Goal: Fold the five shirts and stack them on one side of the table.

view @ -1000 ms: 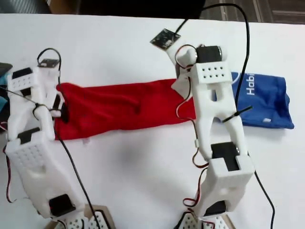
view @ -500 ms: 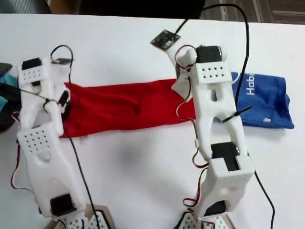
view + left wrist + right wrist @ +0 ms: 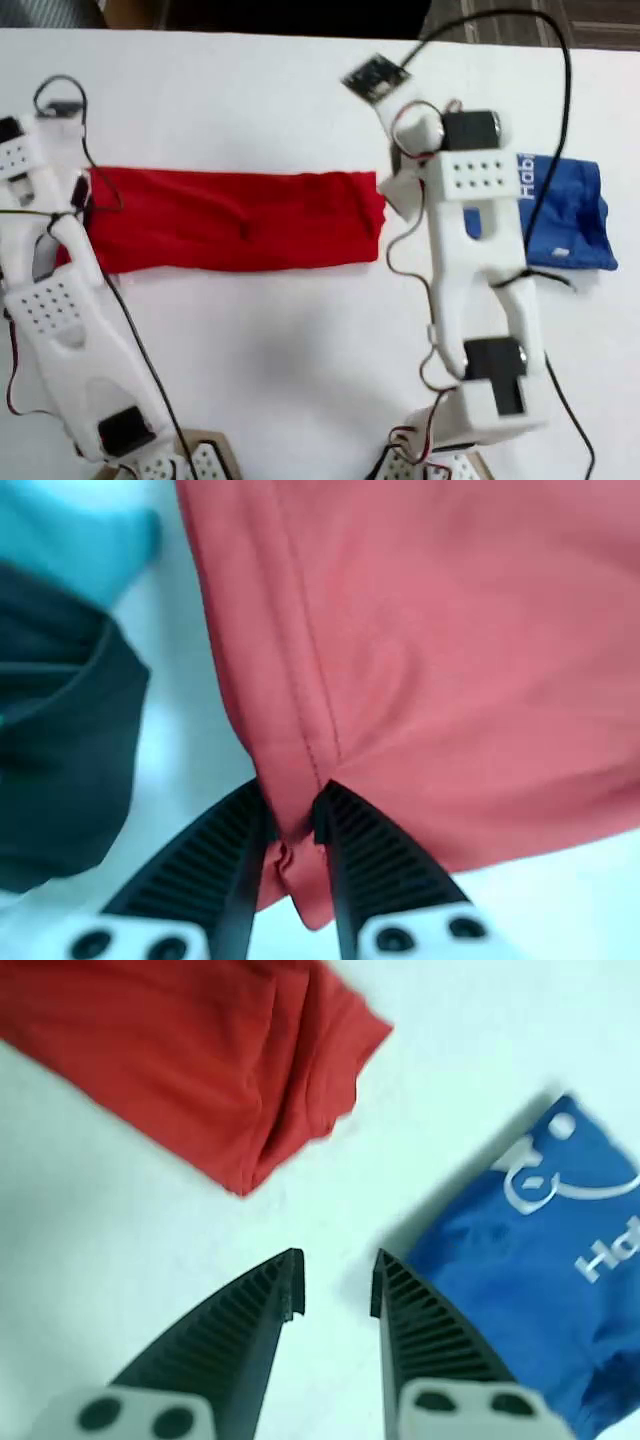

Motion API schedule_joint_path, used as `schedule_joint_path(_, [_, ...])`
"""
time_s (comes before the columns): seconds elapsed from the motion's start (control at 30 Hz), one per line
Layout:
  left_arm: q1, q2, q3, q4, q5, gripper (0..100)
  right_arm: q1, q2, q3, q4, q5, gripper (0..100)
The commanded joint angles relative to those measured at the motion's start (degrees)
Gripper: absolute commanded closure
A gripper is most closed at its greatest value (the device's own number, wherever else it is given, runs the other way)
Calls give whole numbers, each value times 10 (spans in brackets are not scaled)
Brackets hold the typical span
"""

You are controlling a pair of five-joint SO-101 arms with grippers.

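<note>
Left wrist view, left gripper (image 3: 290, 820) pinching red shirt (image 3: 440, 660) hem

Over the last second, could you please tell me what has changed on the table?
The left gripper, shut on the red shirt at its end, pulled it leftward, drawing it flat and straight. The right gripper swung right and now sits open, off the shirt's other end. The blue shirt stayed put.
</note>
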Motion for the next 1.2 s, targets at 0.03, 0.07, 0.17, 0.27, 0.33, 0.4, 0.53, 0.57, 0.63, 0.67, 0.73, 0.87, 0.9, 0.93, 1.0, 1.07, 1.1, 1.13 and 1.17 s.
schedule_joint_path(0.03, [65,-135,73,11,-5,973,50,-107,150,-80,-4,875])
schedule_joint_path(0.07, [91,-156,97,10,-2,973,63,-126,184,-96,-4,875])
schedule_joint_path(0.17, [178,-207,146,9,35,973,110,-181,270,-129,-4,875])
schedule_joint_path(0.27, [268,-233,160,7,60,973,164,-230,348,-145,-2,875])
schedule_joint_path(0.33, [319,-235,146,5,76,973,199,-259,399,-164,-2,875])
schedule_joint_path(0.4, [364,-234,128,4,85,973,226,-286,449,-186,-1,855])
schedule_joint_path(0.53, [431,-216,80,-11,97,973,268,-322,538,-226,-1,780])
schedule_joint_path(0.57, [445,-209,66,-14,102,973,277,-327,562,-239,-1,766])
schedule_joint_path(0.63, [472,-193,34,-15,109,973,298,-333,608,-269,-1,755])
schedule_joint_path(0.67, [486,-183,19,-15,112,973,305,-334,632,-291,-1,754])
schedule_joint_path(0.73, [513,-162,-10,-15,115,973,319,-335,677,-342,-1,754])
schedule_joint_path(0.87, [560,-113,-50,-15,115,973,323,-335,757,-437,-1,754])
schedule_joint_path(0.9, [570,-100,-58,-15,115,973,322,-335,773,-456,-3,754])
schedule_joint_path(0.93, [578,-88,-71,-15,115,973,322,-335,787,-476,-4,754])
schedule_joint_path(1.0, [595,-65,-100,-15,115,973,322,-336,811,-512,-5,754])
schedule_joint_path(1.07, [610,-44,-130,-14,115,973,322,-339,814,-516,-5,754])
schedule_joint_path(1.1, [617,-34,-143,-14,115,973,322,-339,814,-517,-5,754])
schedule_joint_path(1.13, [623,-24,-155,-15,115,973,322,-339,814,-518,-5,754])
schedule_joint_path(1.17, [628,-13,-167,-15,115,973,322,-339,814,-519,-5,754])
